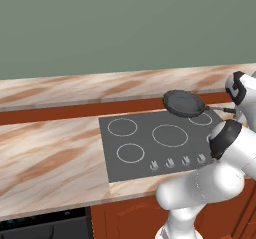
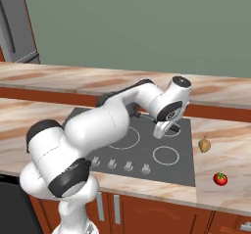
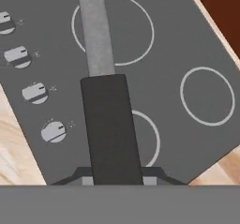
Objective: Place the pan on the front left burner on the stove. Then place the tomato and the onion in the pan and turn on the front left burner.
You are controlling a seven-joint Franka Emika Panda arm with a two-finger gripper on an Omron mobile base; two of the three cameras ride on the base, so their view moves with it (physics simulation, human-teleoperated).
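Marble-pattern counter (image 1: 50, 153) in tan and cream, reddish-brown cabinet fronts below, raised back ledge with a red-brown strip, plain grey-green wall (image 1: 125, 23) behind. Stove (image 1: 145, 155) is set flush in the counter, white ring outlines, row of silver knobs (image 1: 177, 162) along the front edge. Gripper (image 3: 116, 181) is clamped on the pan's black handle (image 3: 110, 129). Pan (image 1: 186, 103) is lifted, tilted, above the stove's back right area. Front left burner (image 1: 130, 153) is bare. Onion (image 2: 204, 144) and tomato (image 2: 220, 179) sit on the counter right of the stove, apart from each other.
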